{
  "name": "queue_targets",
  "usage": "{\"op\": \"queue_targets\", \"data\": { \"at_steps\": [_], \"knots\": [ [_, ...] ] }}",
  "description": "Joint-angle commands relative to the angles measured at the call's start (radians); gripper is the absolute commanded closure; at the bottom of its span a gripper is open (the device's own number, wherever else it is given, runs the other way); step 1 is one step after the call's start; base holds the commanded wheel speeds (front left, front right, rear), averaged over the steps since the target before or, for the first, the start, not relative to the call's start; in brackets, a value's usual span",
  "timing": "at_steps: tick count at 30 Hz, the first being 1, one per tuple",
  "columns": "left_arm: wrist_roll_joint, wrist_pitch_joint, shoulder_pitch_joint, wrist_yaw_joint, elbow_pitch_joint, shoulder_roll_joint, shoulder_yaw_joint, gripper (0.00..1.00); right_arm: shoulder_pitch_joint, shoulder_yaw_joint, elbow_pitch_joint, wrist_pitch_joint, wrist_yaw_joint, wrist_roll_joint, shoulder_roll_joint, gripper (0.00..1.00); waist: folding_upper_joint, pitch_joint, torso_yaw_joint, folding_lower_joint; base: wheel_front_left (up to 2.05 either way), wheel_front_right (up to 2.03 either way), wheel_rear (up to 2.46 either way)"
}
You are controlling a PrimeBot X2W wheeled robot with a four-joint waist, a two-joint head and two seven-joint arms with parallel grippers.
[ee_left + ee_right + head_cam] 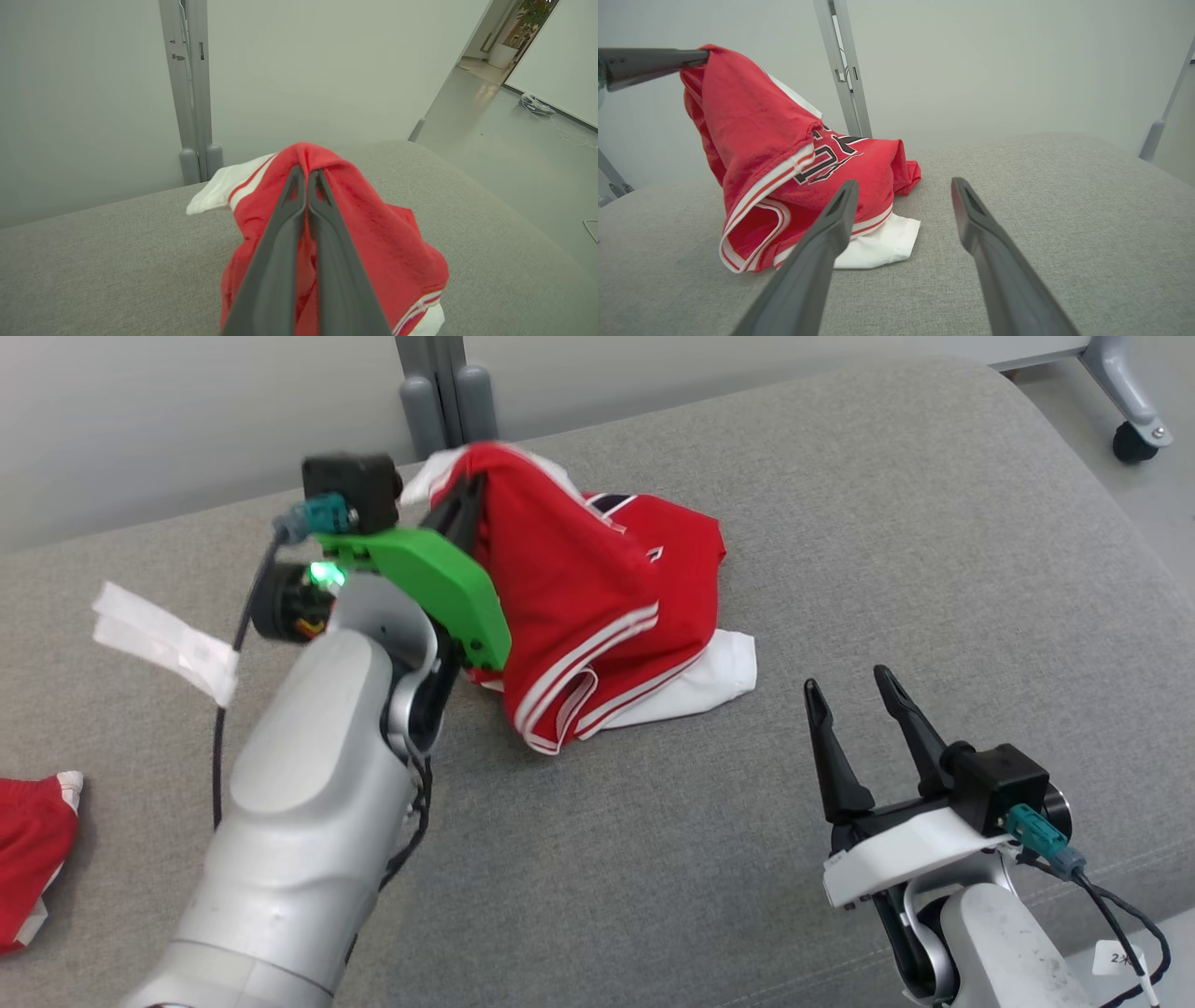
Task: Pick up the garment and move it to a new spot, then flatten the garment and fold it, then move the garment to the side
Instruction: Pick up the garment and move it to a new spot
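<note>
On the grey cushion point(887, 523) we pinch the red garment point(597, 607) by its raised peak in our left gripper point(464, 495). Its hem trails down rightward, nearer our right gripper point(846, 679), whose jaws stand spread and empty.

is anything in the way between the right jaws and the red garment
Nothing visible stands between them. Only bare grey cushion lies between the open right jaws and the garment. The left jaws are shut on the garment's lifted top.
</note>
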Motion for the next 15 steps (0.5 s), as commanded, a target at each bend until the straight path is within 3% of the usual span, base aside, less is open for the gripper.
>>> {"op": "queue_targets", "data": {
  "at_steps": [1,2,3,10,15],
  "knots": [
    [-0.009,-0.015,0.025,-0.006,0.024,0.002,-0.012,0.85,-0.011,0.005,0.004,-0.008,0.000,0.006,-0.002,0.00,-0.0001,0.015,-0.010,0.0000,0.00,0.00,0.00],
    [-0.006,-0.025,0.044,-0.014,0.047,0.001,-0.028,0.07,-0.015,0.007,0.008,-0.009,0.000,0.009,-0.002,0.00,-0.0001,0.015,-0.009,0.0000,0.00,0.00,0.00],
    [-0.014,-0.036,0.059,-0.019,0.065,0.000,-0.035,0.00,-0.017,0.009,0.010,-0.009,0.000,0.012,-0.002,0.00,-0.0001,0.014,-0.006,0.0000,0.00,0.00,0.00],
    [-0.075,-0.217,0.160,-0.076,0.071,-0.002,-0.042,0.00,-0.001,0.003,0.021,-0.013,0.000,-0.009,-0.002,0.00,-0.0001,-0.017,0.029,0.0000,0.00,0.00,0.00],
    [-0.072,-0.312,0.260,-0.089,-0.024,0.059,-0.016,0.00,0.024,-0.013,0.017,-0.013,0.000,-0.023,-0.002,0.00,-0.0001,-0.040,0.075,0.0000,0.00,0.00,0.00]
  ]
}}
